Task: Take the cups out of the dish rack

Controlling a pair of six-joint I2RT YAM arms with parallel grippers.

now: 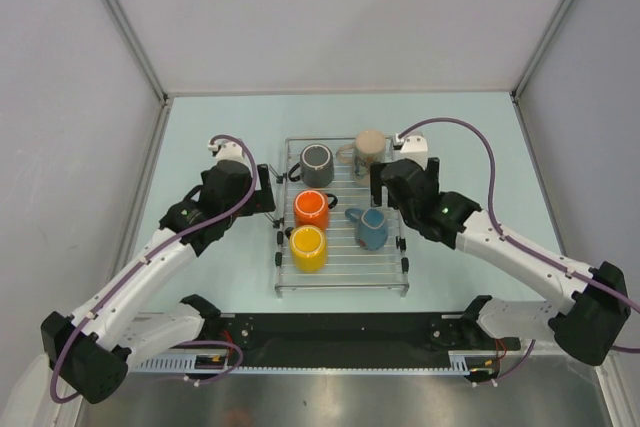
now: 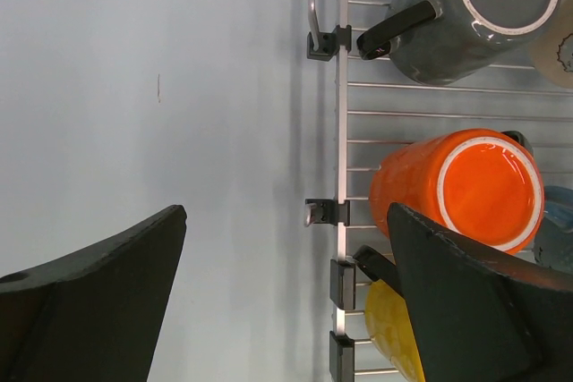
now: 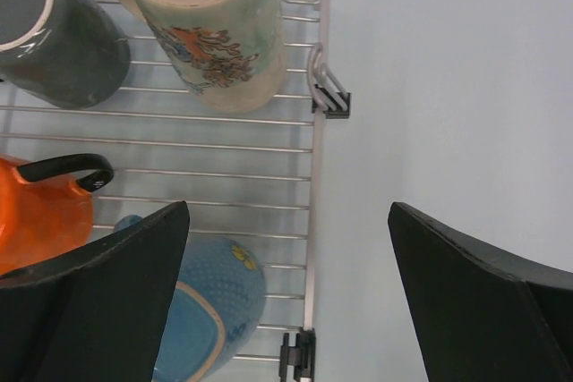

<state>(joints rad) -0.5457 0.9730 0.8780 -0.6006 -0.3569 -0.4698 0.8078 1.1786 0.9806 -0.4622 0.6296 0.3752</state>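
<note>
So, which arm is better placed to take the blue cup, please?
Right: its open jaws hang by the dish rack, beside the blue cup; the left arm sits on the other side.

Left arm [image 1: 150,267]: base at the near-left corner, white links reaching forward and inward, black wrist section at the far end. Left end effector [image 1: 262,197]: points forward and down, wrist camera looking straight down. Its two dark fingers [image 2: 98,301] stand spread wide, gripping nothing.

Right arm [image 1: 520,252]: mirrors the left, base at the near-right corner, links running forward and inward. Right end effector [image 1: 383,182]: points forward and down, like the left one and well apart from it. Its fingers [image 3: 483,301] are likewise spread wide, gripping nothing. Both wrists sit at similar reach.
</note>
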